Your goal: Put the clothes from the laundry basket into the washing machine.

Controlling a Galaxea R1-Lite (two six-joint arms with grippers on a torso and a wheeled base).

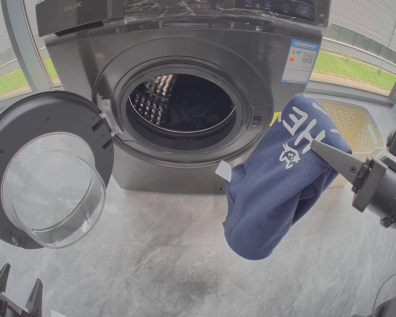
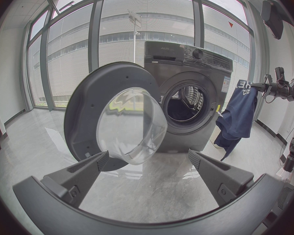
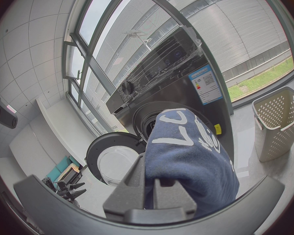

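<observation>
Right gripper (image 1: 322, 149): the jaws are clenched on the upper fold of a navy garment (image 1: 273, 186). The pinch is high up, I'd say so that the cloth hangs free of the floor (image 1: 163, 252).
Navy garment: it hangs in a long, loose drape from that single pinch, white print up by the gripper and a white tag (image 1: 223, 171) sticking out on the machine's side. It hangs in the air at about 4 o'clock from the drum opening (image 1: 180, 106), in front of the machine and not inside it.
Drum opening: it gapes wide, with dark clothing (image 1: 198, 104) already lying in the back of the drum.
Door (image 1: 44, 168): it is swung fully out to about 8 o'clock of the opening, which leaves the mouth unobstructed for an arm coming from the right.
Washing machine (image 1: 185, 45): it stands square ahead on the floor.
Laundry basket (image 1: 358, 126): it stands at 3 o'clock of the machine, just beside it and behind the hanging garment. The part of its inside that shows holds no clothes.
Left gripper (image 1: 18, 282): it sits low at 7 o'clock of the head view, jaws spread and holding nothing, facing the open door; it looks parked out of the way.
Step in hand: to my eye, carrying the garment from basket to drum.
Next move: the pinch needs to travel toward 10 o'clock and deep enough that the trailing hem clears the lower rim, or the cloth may catch there.
</observation>
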